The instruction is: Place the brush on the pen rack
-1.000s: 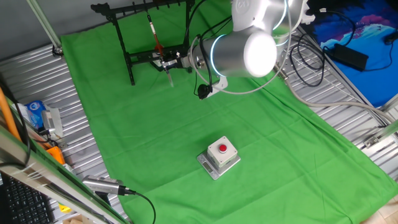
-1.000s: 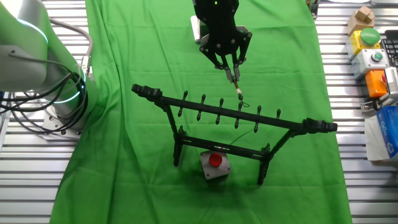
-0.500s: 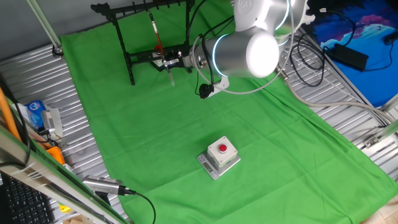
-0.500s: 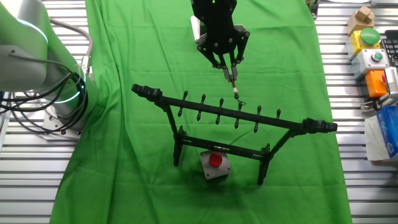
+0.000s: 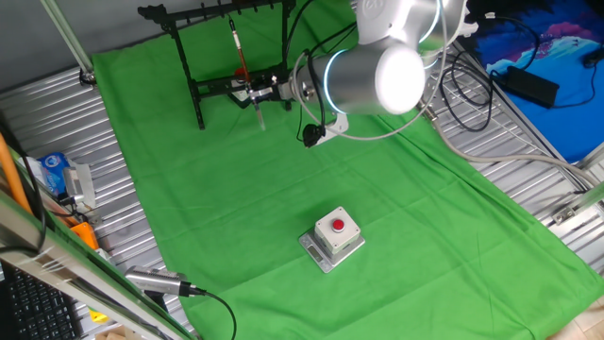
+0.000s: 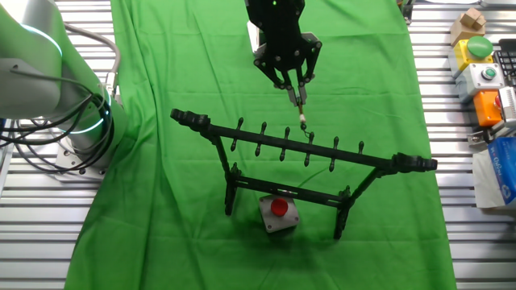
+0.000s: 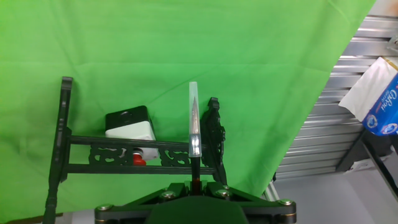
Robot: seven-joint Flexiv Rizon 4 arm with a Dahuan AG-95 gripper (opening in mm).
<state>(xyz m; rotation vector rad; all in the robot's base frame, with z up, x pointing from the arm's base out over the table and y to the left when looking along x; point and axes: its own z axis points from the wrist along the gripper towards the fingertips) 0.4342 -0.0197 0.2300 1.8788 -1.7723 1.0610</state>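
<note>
The black pen rack point(image 5: 184, 59) stands at the far end of the green cloth. It also shows in the other fixed view point(image 6: 411, 163) and in the hand view point(image 7: 64, 112). My gripper point(image 5: 255, 94) is shut on the brush point(image 5: 238, 59) and holds it in the air beside the rack. In the other fixed view the gripper point(image 6: 297, 90) is just behind the top bar, and the brush's looped handle end hangs close to the pegs. In the hand view the brush point(image 7: 194, 124) sticks out from the jaws point(image 7: 194, 184) over the rack's end.
A grey box with a red button point(image 5: 335, 236) sits on the cloth in front of the rack point(image 6: 278, 211). A silver cylinder with a black cable point(image 5: 156, 281) lies at the cloth's edge. Button boxes point(image 6: 484, 64) and a tissue pack point(image 7: 382, 99) lie off the cloth.
My gripper has shifted a little sideways along the rack's top bar with the brush still held. The rack and the box have not moved.
</note>
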